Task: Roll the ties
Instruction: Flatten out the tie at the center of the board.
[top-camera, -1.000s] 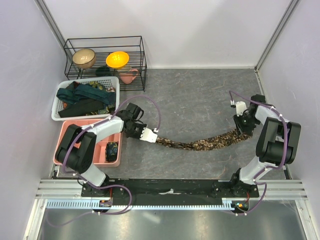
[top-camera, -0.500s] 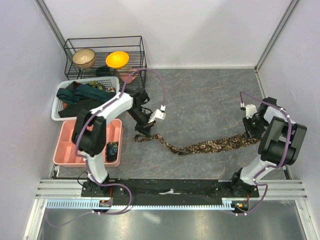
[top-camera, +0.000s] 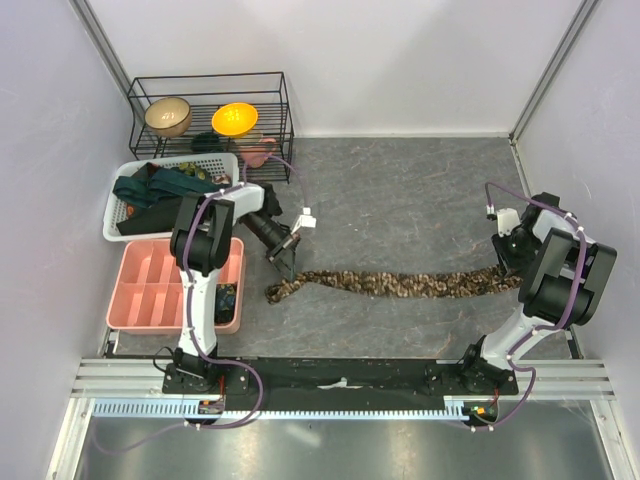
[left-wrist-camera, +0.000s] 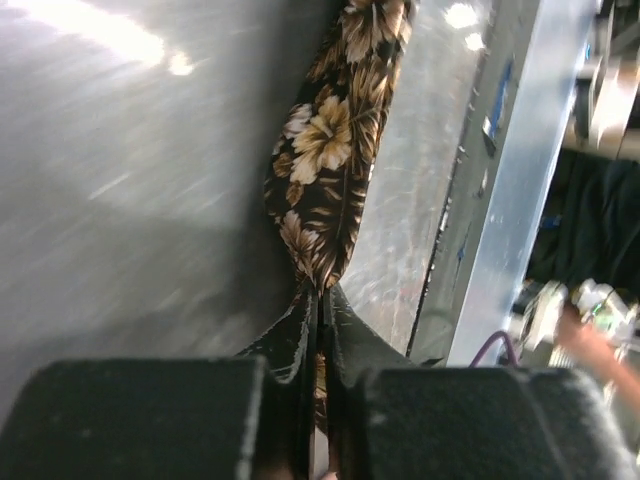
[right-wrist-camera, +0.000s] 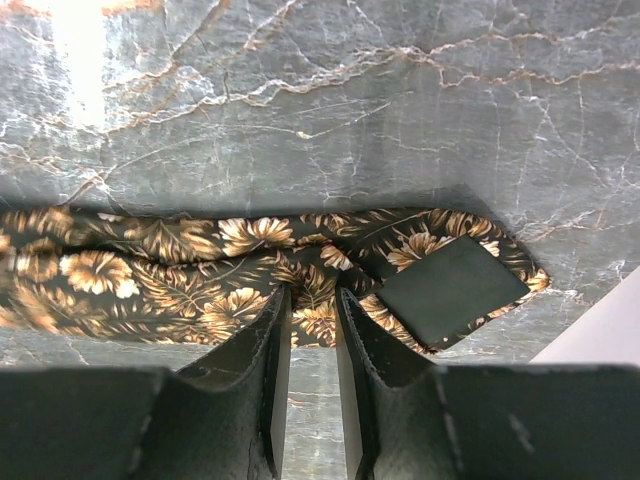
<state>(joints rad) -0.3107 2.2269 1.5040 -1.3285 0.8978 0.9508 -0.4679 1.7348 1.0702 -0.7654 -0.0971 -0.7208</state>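
Looks down on a grey veined stone counter (top-camera: 400, 190) walled in by pale lilac panels (top-camera: 40, 120). Against half a second ago, finds the long brown-and-tan floral fabric necktie (top-camera: 400, 285) drawn straighter and flat across the counter, with the left arm folded in closer. Shows the left gripper (left-wrist-camera: 320, 300) at the tie's narrow left tip, jaws pressed together on it, and the right gripper (right-wrist-camera: 312, 297) at the wide end, jaws set narrowly on a gathered pinch of fabric.
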